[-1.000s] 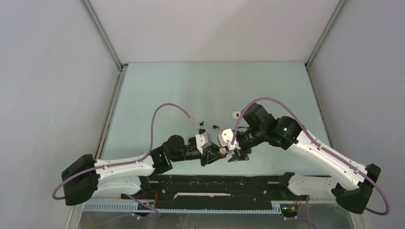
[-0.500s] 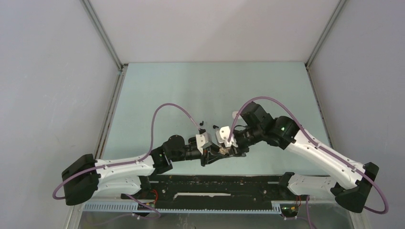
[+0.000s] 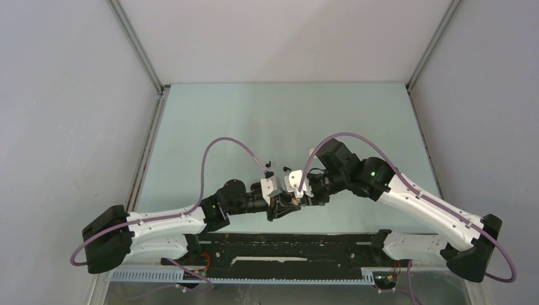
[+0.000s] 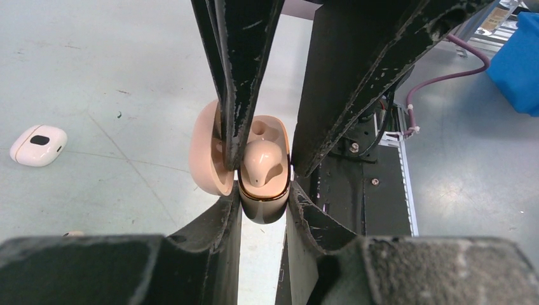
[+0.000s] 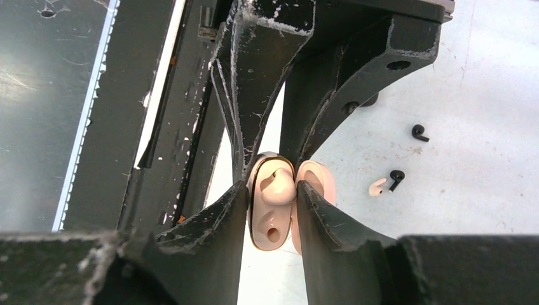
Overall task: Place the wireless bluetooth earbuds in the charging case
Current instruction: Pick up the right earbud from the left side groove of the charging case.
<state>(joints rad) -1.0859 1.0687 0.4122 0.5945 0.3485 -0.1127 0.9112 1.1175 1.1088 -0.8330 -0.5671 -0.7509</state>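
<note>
Left jaws clamp the light, likely slippery charging case (image 4: 262,206) by its body; whether the flanking right jaws grip it is unclear.

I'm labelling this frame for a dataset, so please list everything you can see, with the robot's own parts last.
beige charging case: one, beige, lid open, held between both grippers
seated earbud: one, beige, in the case; the other socket is empty
black earbuds: two, black, loose on the table, the second at
pale earbud: one, whitish, right beside the second black one
white case: one, white, closed, lying on the table
table: one, pale green
blue object: one, blue, past the table's near edge; cannot tell what it is
left gripper: one, black, shut on the case base
right gripper: one, black, shut on the base, one finger between base and lid
</note>
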